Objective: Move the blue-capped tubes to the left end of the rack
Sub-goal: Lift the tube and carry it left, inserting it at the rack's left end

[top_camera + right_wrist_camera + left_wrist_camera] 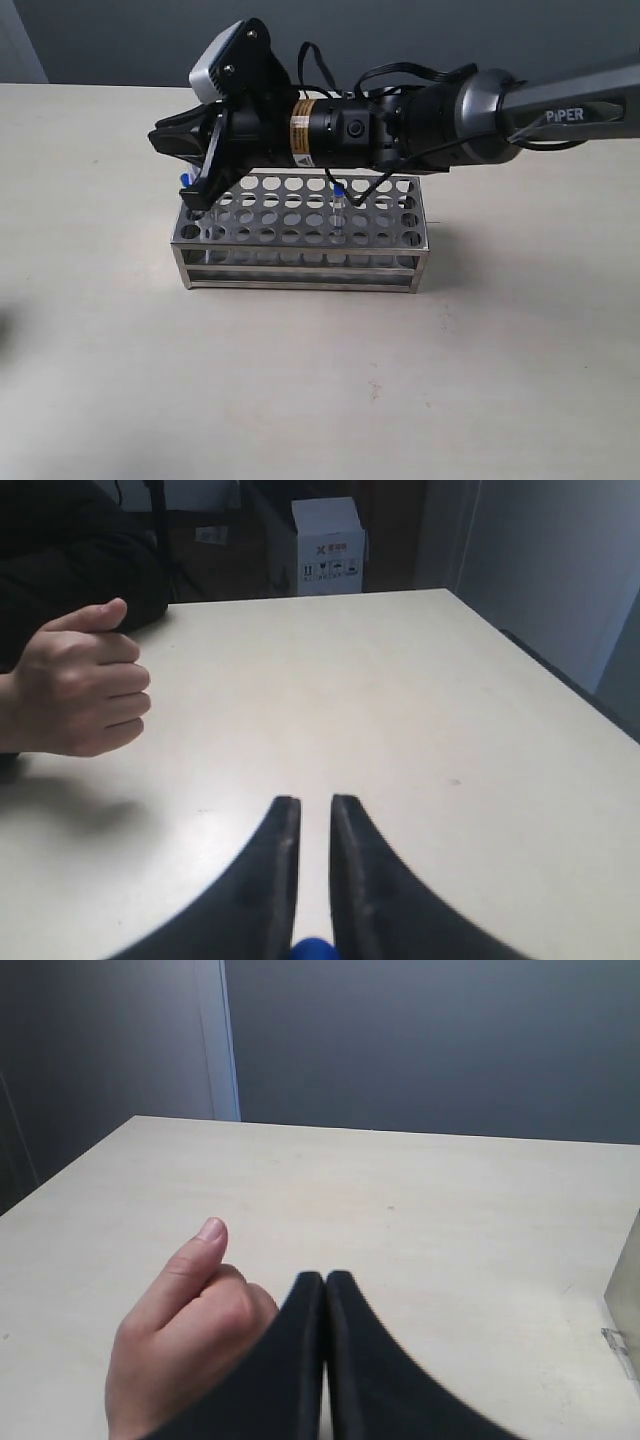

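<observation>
the right gripper (165, 142) reaches across the table (300, 400) to hang over the left end of the rack (300, 270), which stands about midway between the side edges and nearer the far edge than the near one. its fingers are drawn in to a narrow slit, and a blue-capped tube (312, 948) sits pinched between them close to their roots (only the blue cap shows in the right wrist view). from outside, that cap peeks out just under the gripper, above the rack's leftmost holes; whether the tube's foot sits in a hole cannot be told. a second blue-capped tube (339, 210) stands upright in the rack right of its middle, apart from the gripper. the left gripper (325, 1278) has its fingers pressed flat together with nothing between them, low over bare table. a person's hand (190, 1330), loosely fisted, is held above the table just beside it.
</observation>
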